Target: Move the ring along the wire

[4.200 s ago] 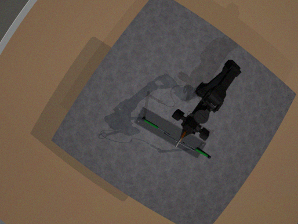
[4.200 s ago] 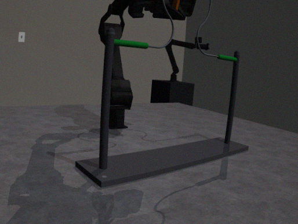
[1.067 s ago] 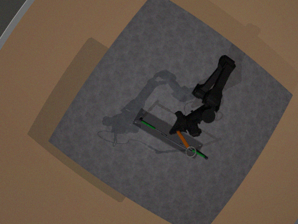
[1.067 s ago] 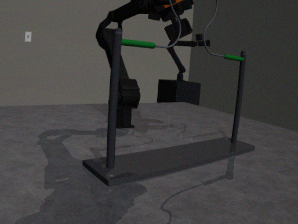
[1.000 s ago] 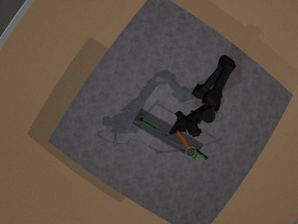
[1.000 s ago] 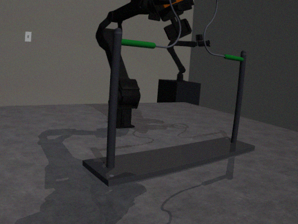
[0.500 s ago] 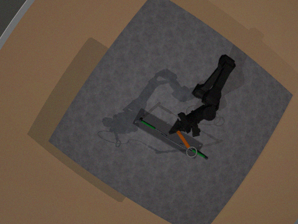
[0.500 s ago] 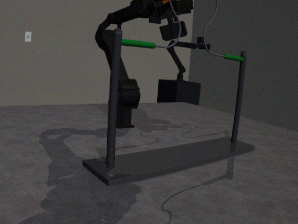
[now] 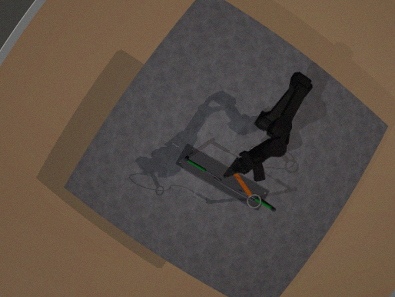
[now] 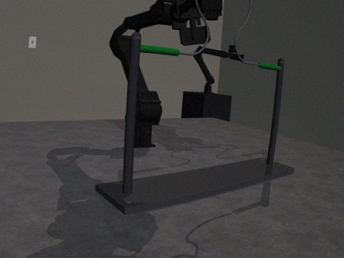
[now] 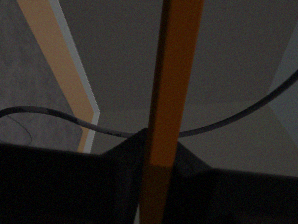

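Observation:
My gripper point(image 9: 234, 173) point(image 11: 153, 136) is shut on the orange handle point(image 9: 243, 185) point(image 11: 177, 75). The pale ring point(image 9: 247, 204) at the handle's far end overlaps the inner end of the lower-right green part point(image 9: 266, 204) in the top view. The ring is out of view in the exterior view and the wrist view, so whether it touches the wire cannot be told. The grey wire point(image 10: 208, 31) point(image 11: 215, 131) climbs out of the top of the exterior view and passes behind the handle in the wrist view. The other green part point(image 9: 197, 165) is at the upper left.
Two upright posts point(image 10: 132, 117) point(image 10: 275, 113) stand on a dark base board point(image 10: 187, 184) point(image 9: 186, 149). In the exterior view the arm rises behind the nearer post. A dark box point(image 10: 207, 105) with a jointed arm-like shape stands in the background.

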`<state>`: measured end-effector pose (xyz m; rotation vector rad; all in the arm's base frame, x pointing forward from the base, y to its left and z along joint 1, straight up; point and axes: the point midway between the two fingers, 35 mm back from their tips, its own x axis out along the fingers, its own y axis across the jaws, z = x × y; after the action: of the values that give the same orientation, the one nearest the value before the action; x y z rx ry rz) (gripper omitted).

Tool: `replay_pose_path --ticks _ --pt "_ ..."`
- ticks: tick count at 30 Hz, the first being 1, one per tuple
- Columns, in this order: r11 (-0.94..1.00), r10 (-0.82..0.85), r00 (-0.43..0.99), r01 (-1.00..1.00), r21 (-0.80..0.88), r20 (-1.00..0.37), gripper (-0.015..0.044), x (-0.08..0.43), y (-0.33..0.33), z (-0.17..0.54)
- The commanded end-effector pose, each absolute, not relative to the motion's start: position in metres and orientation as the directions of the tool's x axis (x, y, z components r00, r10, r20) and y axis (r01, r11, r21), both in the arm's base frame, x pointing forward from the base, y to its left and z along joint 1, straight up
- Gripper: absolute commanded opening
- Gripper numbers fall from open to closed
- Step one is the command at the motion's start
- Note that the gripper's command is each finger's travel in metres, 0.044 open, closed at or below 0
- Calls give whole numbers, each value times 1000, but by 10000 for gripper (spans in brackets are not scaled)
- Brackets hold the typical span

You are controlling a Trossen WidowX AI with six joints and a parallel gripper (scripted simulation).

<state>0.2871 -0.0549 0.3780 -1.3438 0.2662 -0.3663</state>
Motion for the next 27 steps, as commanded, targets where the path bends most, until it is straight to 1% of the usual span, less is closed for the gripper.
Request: replay_pose_path --ticks 1,27 --pt "139 -405 913 108 -984 43 -150 287 -55 379" --pt "-185 -370 909 131 -974 192 -150 287 -55 390"
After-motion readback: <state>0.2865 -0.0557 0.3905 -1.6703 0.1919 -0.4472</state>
